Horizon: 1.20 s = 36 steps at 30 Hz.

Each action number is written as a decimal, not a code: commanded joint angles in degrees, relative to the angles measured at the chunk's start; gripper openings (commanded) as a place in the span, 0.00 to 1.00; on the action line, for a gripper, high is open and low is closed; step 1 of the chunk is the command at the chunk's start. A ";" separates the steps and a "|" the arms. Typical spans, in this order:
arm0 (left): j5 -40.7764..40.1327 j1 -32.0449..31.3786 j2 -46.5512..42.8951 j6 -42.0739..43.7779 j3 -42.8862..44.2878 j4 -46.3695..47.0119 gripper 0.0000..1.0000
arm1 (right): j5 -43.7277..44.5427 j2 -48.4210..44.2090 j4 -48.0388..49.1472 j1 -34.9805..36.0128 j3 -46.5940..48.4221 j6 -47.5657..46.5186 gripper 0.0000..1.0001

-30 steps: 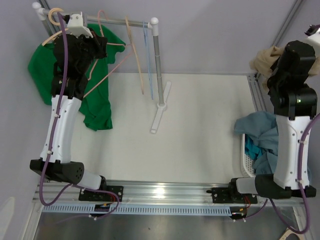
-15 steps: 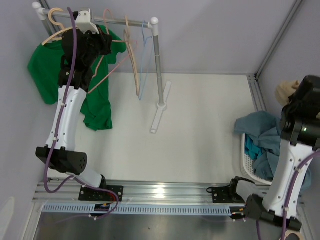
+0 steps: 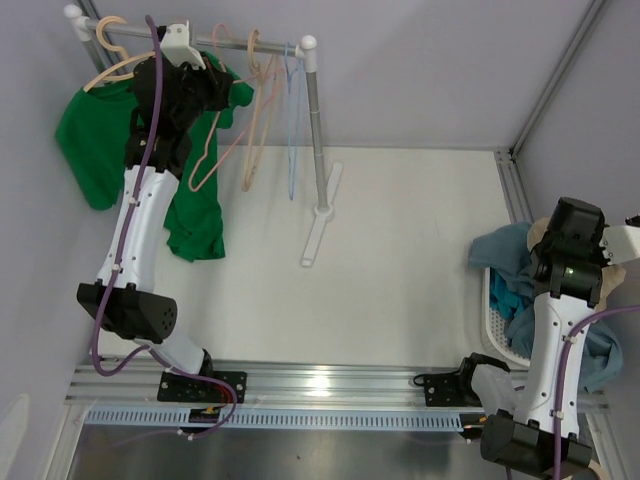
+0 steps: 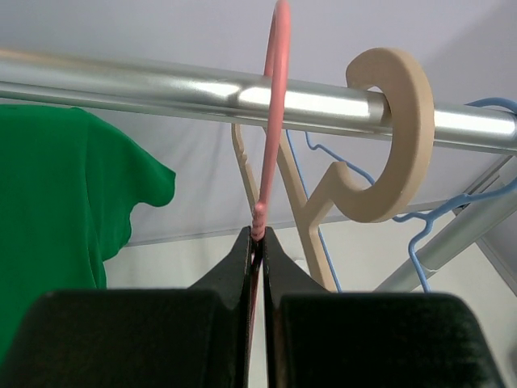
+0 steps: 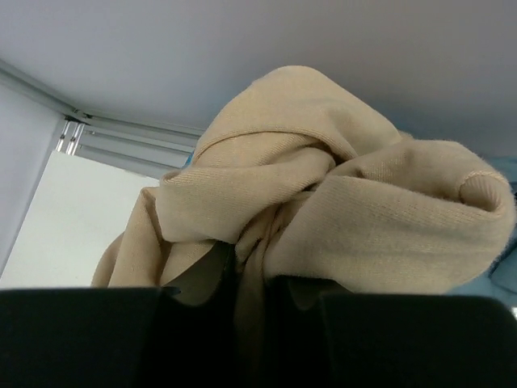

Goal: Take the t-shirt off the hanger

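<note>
From above, we see the left arm (image 3: 140, 225) stretched up to the clothes rail (image 3: 262, 44), its wrist just below the rail's left half. The green t-shirt (image 3: 85, 140) hangs below the rail's left end on a tan hanger (image 3: 111, 19). Far to the right of the rail, the right arm (image 3: 555, 320) bends over a white basket (image 3: 492, 318) that holds blue cloth (image 3: 520, 265).

In the left wrist view, the left gripper (image 4: 257, 242) is clenched on the neck of a pink hanger (image 4: 279, 97) hooked over the rail. The t-shirt hangs to its left and a beige hanger (image 4: 414, 145) to its right.

In the right wrist view, the right gripper (image 5: 242, 283) grasps a bunched tan garment (image 5: 323, 194).
</note>
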 commanded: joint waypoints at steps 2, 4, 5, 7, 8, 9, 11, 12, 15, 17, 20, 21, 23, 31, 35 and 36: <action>1.14 0.46 -0.44 -1.28 2.31 1.28 0.01 | 2.30 -0.03 5.46 -1.51 -0.49 6.03 0.33; 0.44 0.46 -0.53 -1.10 3.36 0.23 0.22 | 0.02 0.68 6.43 -1.60 -0.32 5.59 0.81; 0.08 0.46 -0.62 -1.10 3.71 -0.30 0.34 | -0.68 0.51 7.30 -1.51 -0.32 5.59 0.88; -2.19 0.46 -1.06 -1.01 4.07 -1.00 0.55 | -4.88 -0.55 10.20 -1.60 -0.49 2.61 0.98; -3.60 0.46 -2.02 -1.27 4.07 -1.18 0.74 | -5.78 -0.81 11.60 -1.51 -0.23 2.25 1.00; -5.52 0.46 -2.29 -1.71 4.50 -1.79 0.84 | -7.36 -1.16 12.14 -1.51 0.64 2.25 0.99; -8.26 0.80 -2.90 -2.07 6.78 -4.41 0.99 | -7.90 -0.90 11.97 -1.34 2.66 1.72 1.00; -8.18 0.81 -2.99 -1.72 7.49 -5.30 1.00 | -7.81 -0.47 11.53 -1.16 4.06 0.76 0.99; -8.88 1.16 -3.17 -0.58 11.00 -10.13 1.00 | -5.71 1.20 10.56 0.41 9.34 -0.74 0.99; -8.80 1.86 -3.87 -0.40 11.54 -12.07 0.99 | -4.56 1.73 10.82 1.56 11.98 -2.05 1.00; -6.86 3.70 -6.67 0.65 9.88 -14.10 0.99 | -5.78 2.96 12.22 4.72 15.14 -5.04 1.00; -8.86 4.32 -7.81 0.74 8.91 -12.97 0.99 | -6.14 3.57 12.75 6.91 15.85 -6.09 0.99; -8.19 7.12 -11.16 1.62 3.56 -9.72 0.99 | -6.58 6.02 13.20 8.94 18.39 -7.15 1.00; 2.77 21.25 -9.94 2.97 0.11 -7.94 1.00 | -9.92 18.24 15.48 21.32 31.39 -11.90 0.99; 13.17 27.16 -5.38 -2.33 1.25 -5.32 0.99 | -9.92 23.26 16.71 25.46 36.68 -14.54 0.99; 13.87 27.35 -4.76 -2.33 1.34 -4.70 0.99 | -10.09 24.40 17.24 25.82 36.77 -15.06 1.00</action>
